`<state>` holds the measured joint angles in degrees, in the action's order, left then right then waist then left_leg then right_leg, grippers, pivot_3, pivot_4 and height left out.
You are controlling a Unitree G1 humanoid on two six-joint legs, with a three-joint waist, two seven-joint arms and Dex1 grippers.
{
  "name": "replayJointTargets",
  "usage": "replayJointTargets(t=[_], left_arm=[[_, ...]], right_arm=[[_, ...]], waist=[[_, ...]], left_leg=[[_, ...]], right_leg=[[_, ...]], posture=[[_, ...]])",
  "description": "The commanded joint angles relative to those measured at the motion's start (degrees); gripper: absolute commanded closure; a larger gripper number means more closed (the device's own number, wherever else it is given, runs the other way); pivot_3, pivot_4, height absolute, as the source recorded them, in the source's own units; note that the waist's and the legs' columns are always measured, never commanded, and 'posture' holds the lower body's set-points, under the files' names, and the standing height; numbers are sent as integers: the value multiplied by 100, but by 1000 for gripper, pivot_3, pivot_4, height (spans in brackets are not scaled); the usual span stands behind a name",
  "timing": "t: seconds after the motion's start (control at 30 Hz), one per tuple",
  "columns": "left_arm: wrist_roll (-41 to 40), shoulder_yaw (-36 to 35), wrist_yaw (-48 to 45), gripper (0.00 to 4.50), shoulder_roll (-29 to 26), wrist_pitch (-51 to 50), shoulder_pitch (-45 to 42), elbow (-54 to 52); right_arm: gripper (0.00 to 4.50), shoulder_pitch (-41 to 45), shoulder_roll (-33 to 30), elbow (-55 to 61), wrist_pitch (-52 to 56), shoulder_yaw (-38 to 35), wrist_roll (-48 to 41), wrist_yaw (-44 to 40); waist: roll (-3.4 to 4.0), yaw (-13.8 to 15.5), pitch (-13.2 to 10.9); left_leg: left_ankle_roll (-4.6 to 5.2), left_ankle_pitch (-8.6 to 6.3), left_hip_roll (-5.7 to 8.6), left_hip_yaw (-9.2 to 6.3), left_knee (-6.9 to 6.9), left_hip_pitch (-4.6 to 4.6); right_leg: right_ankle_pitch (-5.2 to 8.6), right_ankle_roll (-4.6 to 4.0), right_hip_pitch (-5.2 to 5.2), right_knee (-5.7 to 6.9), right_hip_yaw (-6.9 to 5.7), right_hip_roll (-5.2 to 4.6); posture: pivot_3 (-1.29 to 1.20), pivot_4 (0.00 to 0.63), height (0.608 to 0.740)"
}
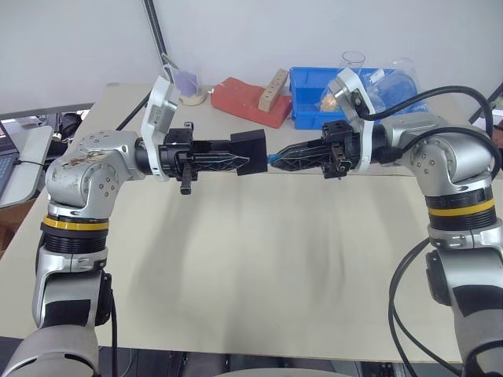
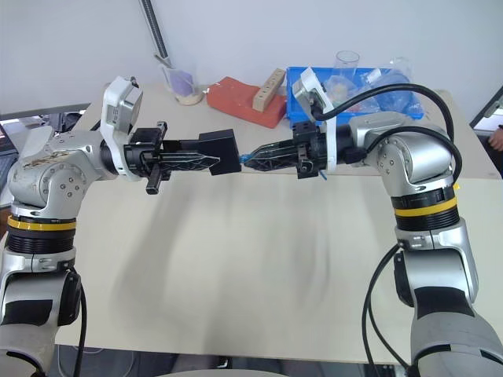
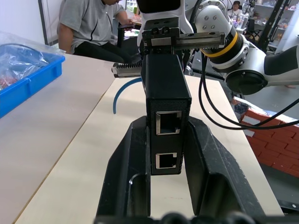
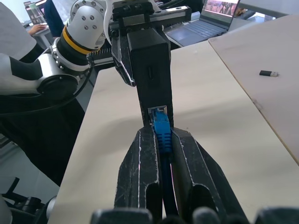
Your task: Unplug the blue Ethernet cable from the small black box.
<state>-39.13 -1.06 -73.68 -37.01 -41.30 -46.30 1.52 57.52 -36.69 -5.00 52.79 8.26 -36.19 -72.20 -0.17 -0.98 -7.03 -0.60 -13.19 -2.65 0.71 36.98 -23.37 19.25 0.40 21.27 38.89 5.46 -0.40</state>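
- Your two arms meet mid-air over the table (image 1: 259, 267), centre of the head view, tools pointing at each other.
- Your left gripper (image 1: 236, 161) is pinching the small black box (image 1: 250, 149), fingers pressed on its flat sides; two empty sockets face the left wrist camera.
- Your right gripper (image 4: 161, 140) is clamped tight on the blue Ethernet cable (image 4: 162, 133), right at the plug, which sits in the box's socket.
- Farther back, upper right: a blue bin (image 1: 310, 98), and a red item (image 1: 250, 100) with a wooden block (image 1: 273, 88) on it.
- Beyond the table, a seated person (image 3: 96, 25).
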Motion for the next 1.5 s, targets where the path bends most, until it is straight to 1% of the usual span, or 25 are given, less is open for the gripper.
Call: replayJointTargets(t=[0.03, 0.27, 0.6, 0.73, 0.8, 0.83, 0.93, 0.97, 1.07, 1.17, 1.3, 1.4, 1.5], left_arm=[[-73, -16, -118, 4009, -73, 46, -42, -256], [0, 1, -236, 4009, -174, 106, -73, -169], [48, 21, -278, 4009, -152, 138, -95, -126], [97, -74, -215, 4009, -229, 185, -65, -100], [146, -176, -100, 4009, -290, 261, 21, -138], [131, -238, -40, 4009, -325, 262, 93, -201], [5, -415, 311, 4009, -323, 188, 414, -686], [-38, -469, 485, 4009, -267, 169, 530, -883], [-12, -475, 908, 4009, -82, 303, 997, -1470], [100, -387, 1287, 4009, 139, 454, 1475, -1967], [320, -274, 1530, 4009, 243, 736, 1829, -2117], [509, -195, 1545, 4009, 218, 997, 2010, -2112], [592, -180, 1513, 4009, 180, 1154, 2170, -2124]], right_arm=[[4491, 248, -37, 31, -45, -199, -32, -27], [4491, 68, -453, -14, -153, -145, 187, -295], [4491, -29, -515, 66, -188, -158, 222, -292], [4491, -428, -833, 207, -367, -202, 365, -314], [4491, -833, -1095, 447, -434, -312, 426, -240], [4491, -1081, -1210, 593, -441, -398, 454, -122], [4491, -1950, -1207, 986, -528, -849, 749, 912], [4491, -2200, -1106, 1068, -509, -1012, 876, 1358], [4491, -2859, -666, 1117, -900, -1357, 1517, 2748], [4491, -3352, -230, 1169, -1284, -1465, 1976, 3650], [4491, -3504, 263, 1006, -1459, -1485, 2229, 4342], [4491, -3534, 522, 855, -1473, -1509, 2247, 4565], [4491, -3571, 594, 799, -1455, -1474, 2242, 4560]], waist=[[0, 0, 0], [-1, 16, -2], [0, -2, -4], [-1, 30, -4], [-2, 55, -6], [-2, 65, -5], [-3, 64, -5], [-4, 61, -6], [-4, 23, -6], [-4, 16, -6], [-4, 0, -6], [-3, 7, -6], [-3, 19, -6]], left_leg=[[0, 0, 0, 0, 0, 0], [0, 0, 1, 0, 0, -2], [0, 0, -3, 2, -1, 0], [0, 0, -1, 2, -1, -2], [0, 0, 2, 0, 0, -7], [1, 0, 2, 0, 0, -9], [6, -3, 0, 0, -2, -11], [6, -3, -2, 0, -1, -10], [5, -3, -7, 2, 1, -12], [4, -3, -6, 6, -3, -4], [-6, 3, -6, 13, -6, 0], [-7, 4, -4, 15, -8, 7], [-7, 4, -1, 18, -10, 4]], right_leg=[[0, 0, 0, 0, 0, 0], [0, 0, 0, -2, 0, 0], [0, 0, 1, -3, 1, 5], [0, 0, 1, -5, 2, 3], [0, 0, 1, -6, 1, -1], [0, 0, 1, -12, 1, -2], [0, 0, -1, -19, 3, -2], [0, 0, -1, -19, 2, -1], [0, 0, -2, -18, 10, 0], [0, 0, -5, -18, 19, 0], [0, 0, -3, -23, 25, 3], [0, 0, -5, -40, 27, 2], [0, 0, -5, -46, 27, 0]], posture=[[0, 150, 738], [0, 150, 738], [0, 150, 738], [0, 150, 738], [0, 150, 738], [0, 150, 738], [0, 150, 738], [0, 150, 738], [0, 150, 738], [0, 150, 738], [0, 150, 738], [0, 150, 738], [0, 150, 738]])
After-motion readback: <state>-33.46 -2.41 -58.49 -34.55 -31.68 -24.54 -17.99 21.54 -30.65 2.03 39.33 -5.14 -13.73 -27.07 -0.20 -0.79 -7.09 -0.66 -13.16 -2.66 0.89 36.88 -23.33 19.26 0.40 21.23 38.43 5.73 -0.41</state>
